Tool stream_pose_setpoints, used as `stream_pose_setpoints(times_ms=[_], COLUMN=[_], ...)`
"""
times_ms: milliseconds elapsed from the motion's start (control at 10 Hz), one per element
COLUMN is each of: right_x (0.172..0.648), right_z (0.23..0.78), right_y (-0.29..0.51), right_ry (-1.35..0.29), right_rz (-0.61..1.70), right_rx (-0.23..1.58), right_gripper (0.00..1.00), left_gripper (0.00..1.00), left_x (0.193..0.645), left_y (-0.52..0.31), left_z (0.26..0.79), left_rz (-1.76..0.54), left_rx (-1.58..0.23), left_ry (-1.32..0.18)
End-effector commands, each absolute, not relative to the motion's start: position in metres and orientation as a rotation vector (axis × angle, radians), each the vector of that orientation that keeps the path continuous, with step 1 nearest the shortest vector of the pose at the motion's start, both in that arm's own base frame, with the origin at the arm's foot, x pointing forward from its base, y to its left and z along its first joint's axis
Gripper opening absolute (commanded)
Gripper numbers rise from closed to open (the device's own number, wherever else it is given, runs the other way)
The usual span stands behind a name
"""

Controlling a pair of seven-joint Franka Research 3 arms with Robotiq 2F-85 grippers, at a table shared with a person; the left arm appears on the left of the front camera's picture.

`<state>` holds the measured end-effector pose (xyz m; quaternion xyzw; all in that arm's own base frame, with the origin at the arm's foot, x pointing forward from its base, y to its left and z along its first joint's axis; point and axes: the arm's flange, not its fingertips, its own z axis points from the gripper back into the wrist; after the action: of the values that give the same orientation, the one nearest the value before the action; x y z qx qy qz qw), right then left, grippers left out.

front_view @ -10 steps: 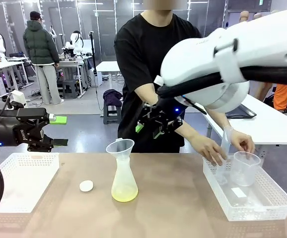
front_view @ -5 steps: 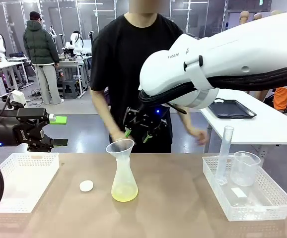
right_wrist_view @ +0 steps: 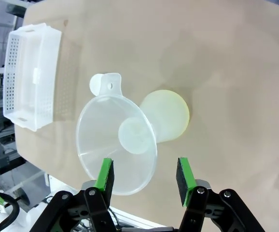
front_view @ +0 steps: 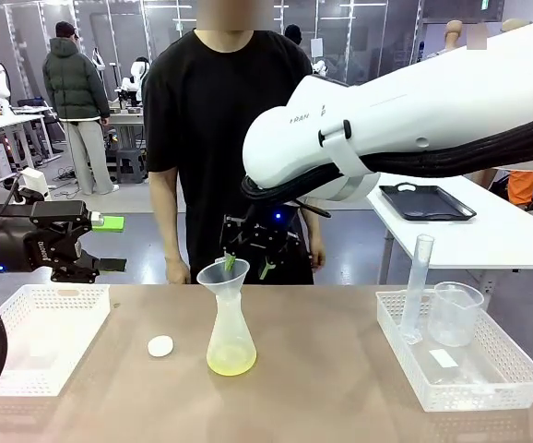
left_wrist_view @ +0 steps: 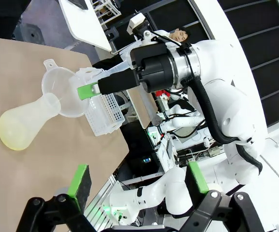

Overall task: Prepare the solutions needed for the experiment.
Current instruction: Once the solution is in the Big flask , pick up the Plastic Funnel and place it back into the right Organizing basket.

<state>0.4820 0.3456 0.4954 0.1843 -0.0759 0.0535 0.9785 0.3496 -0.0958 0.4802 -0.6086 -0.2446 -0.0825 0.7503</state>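
A clear conical flask stands mid-table with a funnel in its neck. The solution is a shallow pale yellow-green layer at its bottom. My right gripper is open just behind the funnel's rim. In the right wrist view the gripper looks down on the funnel, whose near rim lies by one green pad; the solution shows beyond. My left gripper hangs open above the left basket. The left wrist view shows it open, far from the flask.
A white round stopper lies left of the flask. An empty white basket sits at the left. A basket at the right holds a beaker and a measuring cylinder. A person stands behind the table, arms down.
My right arm has moved slightly left and down, closer to the funnel. The person took both hands out of the right basket and stepped left. The left arm has not moved.
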Motion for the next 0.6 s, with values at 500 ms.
stream_pose_setpoints(times_ms=[500], right_x=[0.4925], right_z=[0.4883], right_y=[0.3713], right_ry=[-0.098], right_rz=[0.059], right_rx=[0.279], right_gripper=[0.52], left_gripper=[1.00], left_x=[0.3489], left_y=[-0.0990], left_z=[0.4824], left_rz=[-0.159], left_rx=[-1.359], left_ry=[-0.534])
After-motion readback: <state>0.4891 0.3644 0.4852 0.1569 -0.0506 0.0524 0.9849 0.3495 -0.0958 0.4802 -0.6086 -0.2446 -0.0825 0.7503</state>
